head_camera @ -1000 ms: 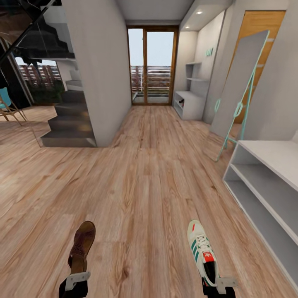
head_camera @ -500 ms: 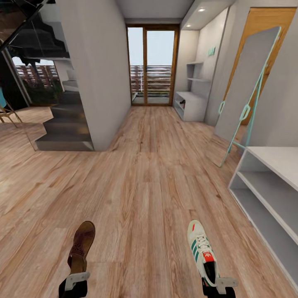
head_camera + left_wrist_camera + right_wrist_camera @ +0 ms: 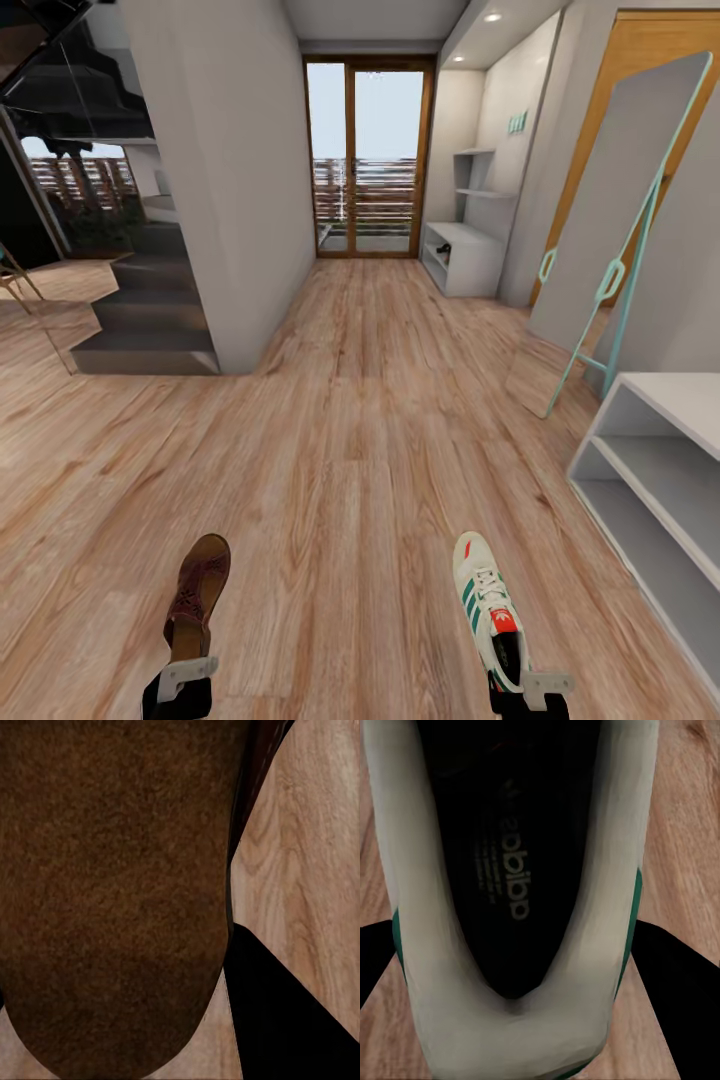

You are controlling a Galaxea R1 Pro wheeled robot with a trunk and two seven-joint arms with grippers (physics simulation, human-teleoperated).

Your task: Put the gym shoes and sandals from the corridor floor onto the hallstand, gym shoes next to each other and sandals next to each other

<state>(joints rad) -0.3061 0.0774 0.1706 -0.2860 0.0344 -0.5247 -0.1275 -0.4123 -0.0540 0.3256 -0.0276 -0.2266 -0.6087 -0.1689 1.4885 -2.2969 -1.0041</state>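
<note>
Light wood-plank floor running down a corridor to glazed double doors in brown frames, daylight and a slatted railing beyond. Grey wall block at left, dark stairs beside it. Leaning against the right wall, a tall grey mirror on a teal frame, before a wooden door. Recessed ceiling spotlight lit above the far alcove.

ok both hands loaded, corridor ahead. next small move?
Probably keep rolling forward toward the hallstand at the corridor's far end, beside the glass door. The left gripper carries a sandal and the right gripper a gym shoe, both shoes held above the floor, so nothing needs grasping first.
</note>
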